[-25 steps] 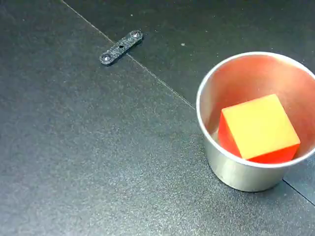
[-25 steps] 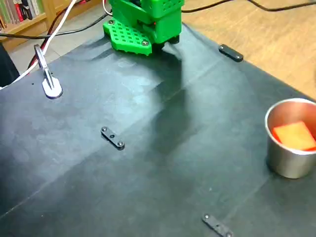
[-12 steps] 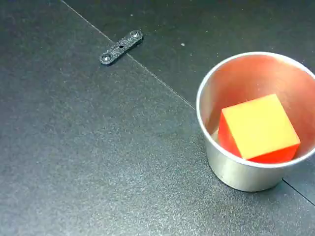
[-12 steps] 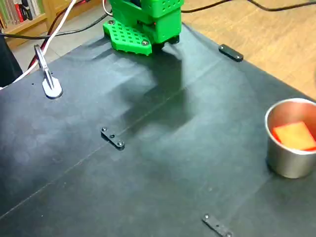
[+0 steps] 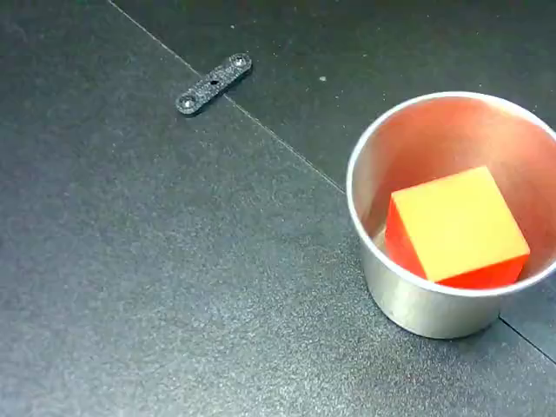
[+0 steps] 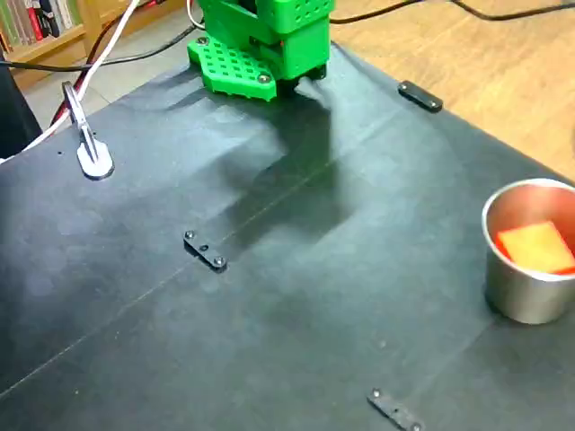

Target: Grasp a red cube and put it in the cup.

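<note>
Dark matte mat fills a fixed view, seam line running diagonally under a small black bracket up top. The cup sits at right, partly clipped by the frame edge. The red cube is inside it, tilted, one corner near the rim on the near side, orange top face up. Nothing else in the cup. No arm or pincer in this view.

Risk, as I read it: cube is wedged at an angle rather than flat on the bottom, and the cup looks light and unanchored. Any bump from a passing arm could tip it or skid it on the mat. Low risk otherwise; placement looks done.

Another fixed view: same mat on a table, wooden floor behind, bookshelf top left. Green arm base at the top edge, only the lower part visible, its shadow falling across the mat centre. Cup far right, well apart from the base, cube showing above the rim line inside. Three black brackets scattered on the mat, a white clip with cables at left.

Pincer is out of frame in both fixed views, so can't tell how far open it is or whether it holds anything.
</note>
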